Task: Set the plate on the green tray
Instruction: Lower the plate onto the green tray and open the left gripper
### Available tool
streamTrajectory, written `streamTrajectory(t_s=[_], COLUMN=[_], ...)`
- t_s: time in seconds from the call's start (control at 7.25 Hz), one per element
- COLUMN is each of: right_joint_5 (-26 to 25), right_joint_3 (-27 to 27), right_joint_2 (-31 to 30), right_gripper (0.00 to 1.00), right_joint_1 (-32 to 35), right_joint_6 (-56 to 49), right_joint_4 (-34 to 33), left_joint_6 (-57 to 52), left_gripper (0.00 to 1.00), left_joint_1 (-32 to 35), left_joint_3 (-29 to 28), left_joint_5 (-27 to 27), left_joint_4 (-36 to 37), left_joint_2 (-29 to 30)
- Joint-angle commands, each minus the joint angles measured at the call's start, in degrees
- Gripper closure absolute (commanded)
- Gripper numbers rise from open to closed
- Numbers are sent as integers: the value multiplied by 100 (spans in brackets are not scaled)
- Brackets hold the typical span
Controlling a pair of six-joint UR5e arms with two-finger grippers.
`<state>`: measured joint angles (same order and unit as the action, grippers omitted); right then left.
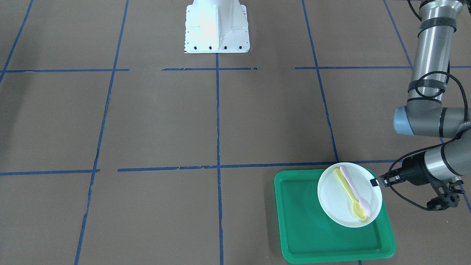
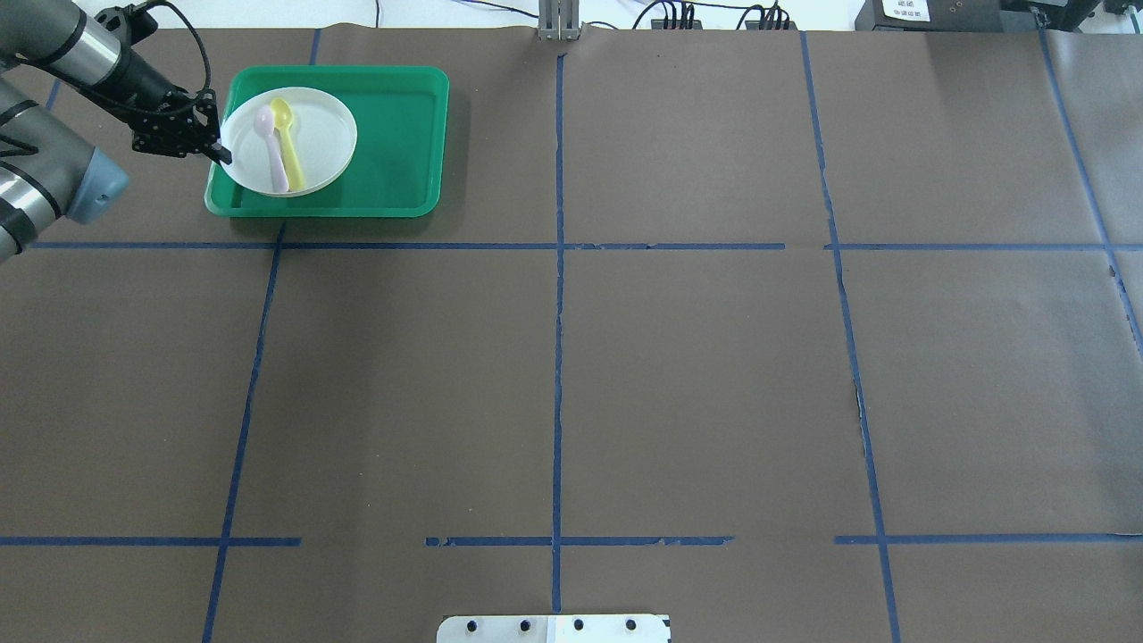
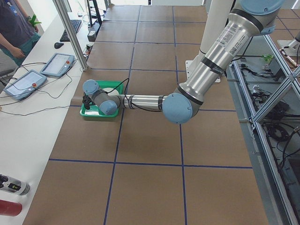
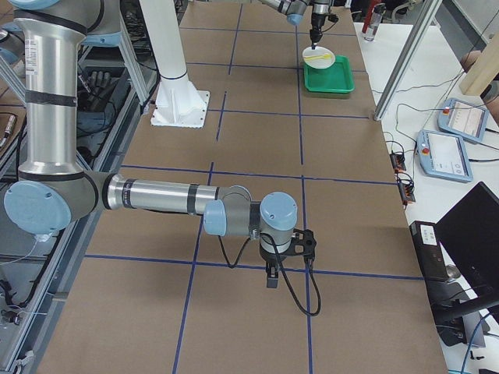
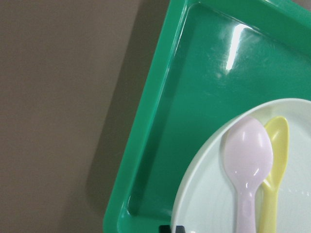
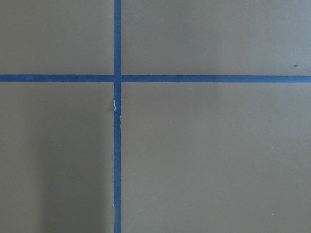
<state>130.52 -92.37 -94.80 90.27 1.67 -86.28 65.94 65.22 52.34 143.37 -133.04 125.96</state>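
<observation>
White plate (image 1: 334,200) over green tray (image 1: 305,230), 2 spoons (image 1: 360,211) on it, left gripper (image 1: 376,181) pinching its rim, right gripper (image 4: 271,279) well apart, grip impossible to tell.

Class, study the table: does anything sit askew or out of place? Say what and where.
The plate is over one corner of the green tray, its edge inside the rim, the left gripper shut on that edge. Two spoons lie on it. Whether it rests there or hangs, I cannot tell.
</observation>
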Motion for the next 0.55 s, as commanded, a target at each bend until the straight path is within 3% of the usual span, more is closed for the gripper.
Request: streamTrajectory(t_s=[0.0,0.14,0.41], right_joint_5=[0,0,0], right_joint_3=[0,0,0], right_joint_2=[-4,-4,-4], right_gripper=[0,0,0], right_joint_1=[0,0,0], right_joint_6=[0,0,0], right_joint_4=[6,-3,6], left_joint_6=[839,1138,1255], left_gripper=[100,100,100], left_joint_1=[-166,-245,-343], left_joint_3=[-259,-346,-461], left_joint_5=[-423,-755,-855], left_joint_4=[-615,-818,-1066], left_joint_2=[200,288,288])
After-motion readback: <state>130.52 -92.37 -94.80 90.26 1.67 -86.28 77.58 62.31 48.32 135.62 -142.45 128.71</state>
